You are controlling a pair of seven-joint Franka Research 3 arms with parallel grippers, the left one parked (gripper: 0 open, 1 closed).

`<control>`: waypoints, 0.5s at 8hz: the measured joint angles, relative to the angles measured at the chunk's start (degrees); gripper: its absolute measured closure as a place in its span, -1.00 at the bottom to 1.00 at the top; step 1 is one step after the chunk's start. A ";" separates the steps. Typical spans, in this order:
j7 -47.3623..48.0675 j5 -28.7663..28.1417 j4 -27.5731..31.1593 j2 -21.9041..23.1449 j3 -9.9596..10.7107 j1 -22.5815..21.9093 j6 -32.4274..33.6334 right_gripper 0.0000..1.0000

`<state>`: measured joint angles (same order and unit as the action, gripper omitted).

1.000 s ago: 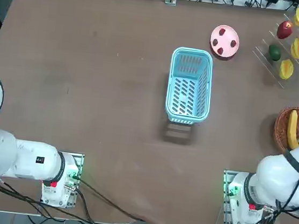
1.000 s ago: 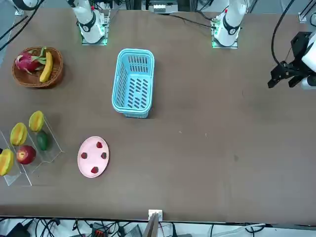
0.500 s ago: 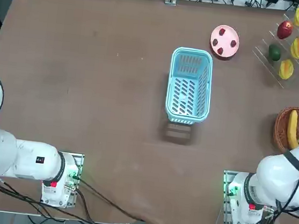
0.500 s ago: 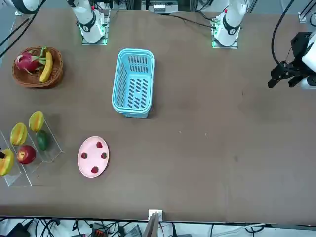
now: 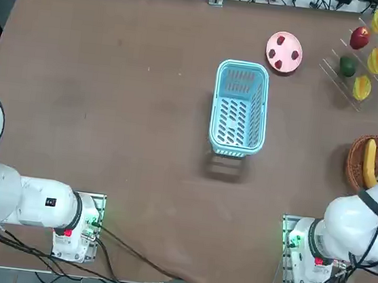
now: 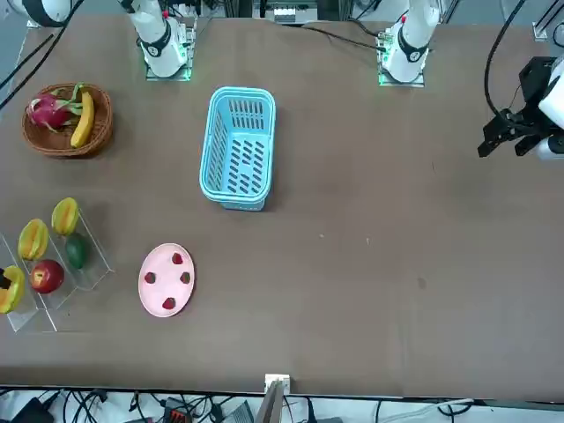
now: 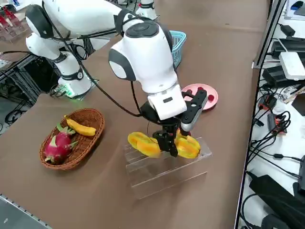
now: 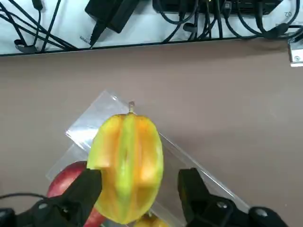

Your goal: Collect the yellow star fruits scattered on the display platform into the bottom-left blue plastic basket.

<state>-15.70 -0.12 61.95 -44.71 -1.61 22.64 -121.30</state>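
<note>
Star fruit point(image 8: 127, 166) sits between the open hand's point(image 8: 142, 189) fingers.

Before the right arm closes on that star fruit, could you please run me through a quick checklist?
1. Right gripper fingers open: ok.
2. Star fruit sits between the fingers: ok.
3. Red apple beside it clear of the near finger: cannot tell.
4. Clear rack upright on the table: ok.
5. Blue basket has room: ok, nothing in it.
6. Other two star fruits still on the rack: ok.
</note>
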 joint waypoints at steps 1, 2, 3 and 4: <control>0.08 0.00 0.00 -0.38 -0.02 -0.18 -0.72 -0.94; 0.13 -0.04 -0.03 -0.81 -0.19 -0.25 -1.51 -0.90; 0.19 -0.17 -0.06 -0.90 -0.68 -0.27 -1.76 -0.81; 0.24 -0.17 -0.09 -0.90 -0.98 -0.30 -1.76 -0.76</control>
<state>-15.46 -0.29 61.86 -45.61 -2.59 22.34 -123.07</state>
